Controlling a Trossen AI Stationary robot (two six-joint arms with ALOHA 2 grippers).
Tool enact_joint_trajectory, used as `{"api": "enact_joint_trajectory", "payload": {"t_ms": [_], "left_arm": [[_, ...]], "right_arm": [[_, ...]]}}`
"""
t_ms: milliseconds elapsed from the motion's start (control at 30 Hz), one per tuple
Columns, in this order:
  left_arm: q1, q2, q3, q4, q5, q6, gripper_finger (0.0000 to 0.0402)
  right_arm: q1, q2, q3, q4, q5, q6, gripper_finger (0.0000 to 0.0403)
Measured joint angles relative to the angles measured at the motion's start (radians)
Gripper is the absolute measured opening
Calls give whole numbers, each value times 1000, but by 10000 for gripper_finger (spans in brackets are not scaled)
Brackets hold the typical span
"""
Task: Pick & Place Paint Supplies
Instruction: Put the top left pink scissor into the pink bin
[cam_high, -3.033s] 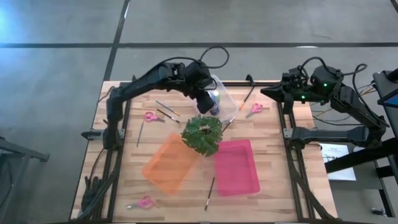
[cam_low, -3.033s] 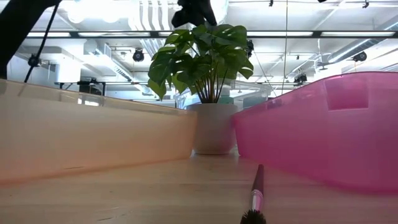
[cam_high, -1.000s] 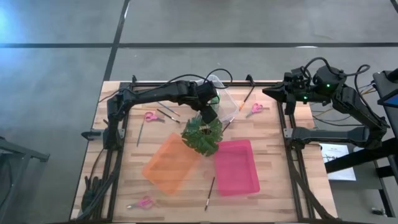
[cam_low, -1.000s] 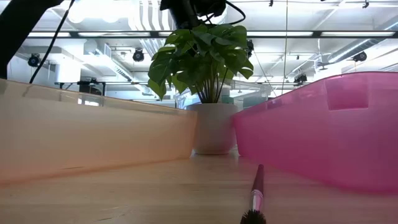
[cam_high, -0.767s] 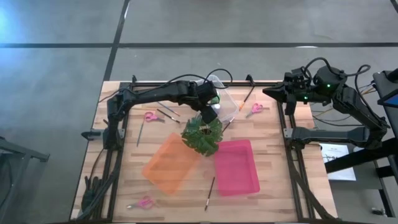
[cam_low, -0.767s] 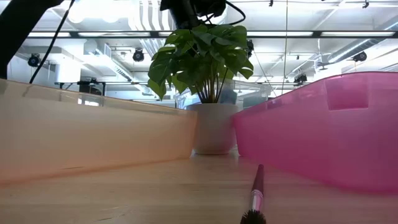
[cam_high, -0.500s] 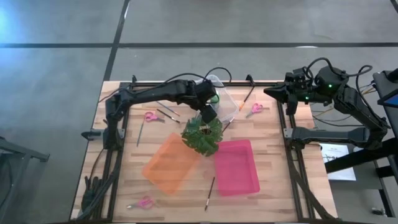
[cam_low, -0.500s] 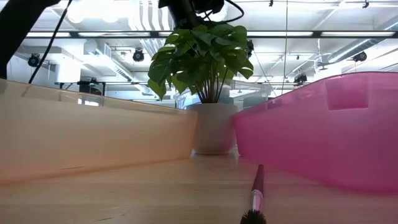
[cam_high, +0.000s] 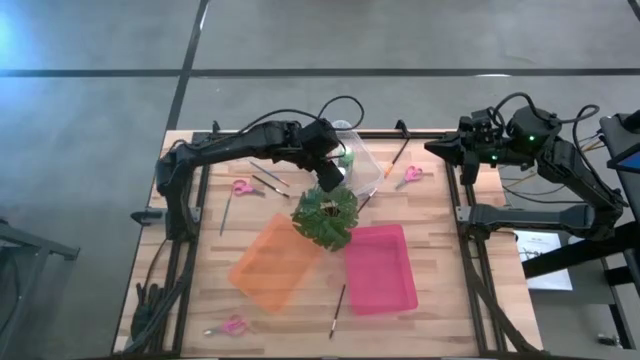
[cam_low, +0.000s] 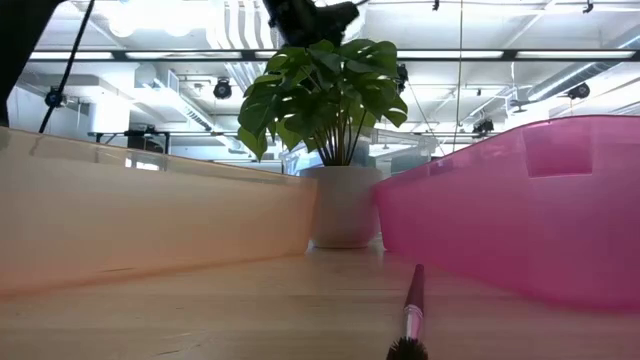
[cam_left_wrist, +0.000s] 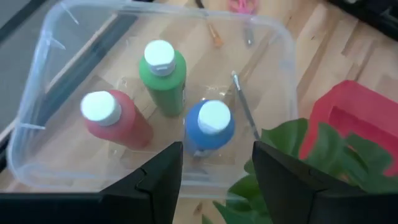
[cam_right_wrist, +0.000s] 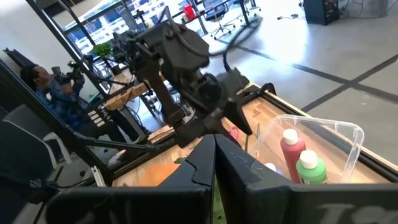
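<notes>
Wooden slats make up the table (cam_high: 250, 310), with grey floor all round it. Above the clear tray (cam_left_wrist: 277, 56) hangs the left gripper (cam_left_wrist: 214, 168), its fingers (cam_left_wrist: 163, 177) spread apart and holding nothing. Directly beneath it, inside the tray, stand three bottles: the blue one (cam_left_wrist: 210, 124) nearest, right under the gap between the fingers, the green one (cam_left_wrist: 165, 74) beyond it, and the red one (cam_left_wrist: 112, 118) off to one side. A thin brush (cam_left_wrist: 244, 112) lies just outside the tray, near the blue bottle. Plant (cam_high: 325, 215) leaves crowd in close on the gripper's near side.

The step in hand looks like clearing away from the tray after a drop, so the sound way is to lift straight up before swinging sideways; a sideways move at this height risks clipping the blue cap or dragging through the leaves. The jaws should stay parted until well above the caps.

What is left lies well apart from the gripper: pink scissors (cam_high: 241, 187) and brushes (cam_high: 270, 183) off toward the arm's base, another pair of scissors (cam_high: 410, 176) beyond the tray, a third (cam_high: 231, 325) and a brush (cam_high: 338, 310) toward the table's near edge past the orange tray (cam_high: 270, 265) and pink tray (cam_high: 382, 268).

The right gripper (cam_right_wrist: 214, 162) waits over the table's right side, fingers pressed together.
</notes>
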Motion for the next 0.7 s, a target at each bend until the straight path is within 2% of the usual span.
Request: {"api": "enact_joint_trajectory", "payload": {"t_ms": [267,600,700], "left_arm": [[0,-111,0,-66,14,55,204],[0,-236,0,-388,-10,53,205],[0,-242,0,-514,-9,84,205]], "right_arm": [[0,-1,0,2,-7,-17,8],[0,-18,0,43,-12,-39,8],[0,-13,0,43,-53,-8,9]]}}
